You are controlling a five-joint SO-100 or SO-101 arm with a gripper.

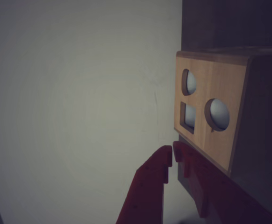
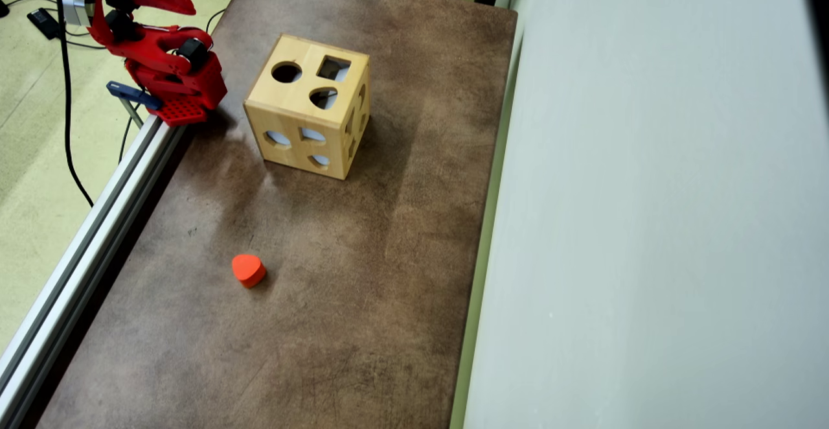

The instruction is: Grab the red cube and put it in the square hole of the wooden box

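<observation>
A small red-orange block (image 2: 249, 269) lies on the brown table in the overhead view; its outline looks rounded, heart-like, not square. The wooden box (image 2: 285, 102) stands at the far end of the table, with a square hole, a round hole and a rounded hole in its top face. My red arm (image 2: 168, 66) is folded at the table's far left corner, well away from the block. In the wrist view my gripper (image 1: 172, 154) is shut and empty, with the box (image 1: 220, 135) close on its right. The block is out of the wrist view.
The brown table (image 2: 363, 254) is bordered by an aluminium rail (image 2: 97, 208) on the left and a pale grey panel (image 2: 647, 221) on the right. Cables (image 2: 65, 92) run over the green floor behind the arm.
</observation>
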